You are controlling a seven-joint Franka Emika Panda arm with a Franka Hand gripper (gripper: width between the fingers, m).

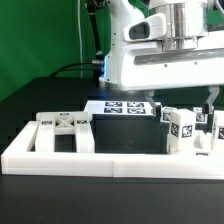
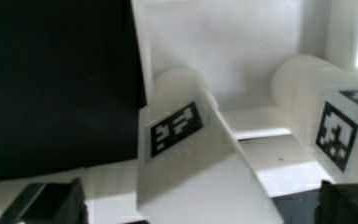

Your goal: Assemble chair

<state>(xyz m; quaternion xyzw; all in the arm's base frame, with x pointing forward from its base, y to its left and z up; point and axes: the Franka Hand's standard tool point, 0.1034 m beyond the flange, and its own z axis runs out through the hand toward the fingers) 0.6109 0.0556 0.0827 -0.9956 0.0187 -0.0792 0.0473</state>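
pose: white Panda arm [image 1: 150, 65], wrist pointing straight down nr edge of black tabletop [image 1: 25, 100] at exterior view's right | gripper [image 2: 194, 203]: jaws wide apart, gripping nothing, straddling matte-white blocky tagged chair leg [image 2: 194, 170] | 2nd such leg [image 2: 327, 90] just beside | white ladder-like frame [image 1: 62, 130] nr opposite edge

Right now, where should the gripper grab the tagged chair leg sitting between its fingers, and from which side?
Probably from straight above, pinching the chair leg across its broad flat faces near the top. It seems to stand upright between the fingers of the open gripper, and the neighbouring leg stands apart, leaving room for a finger.
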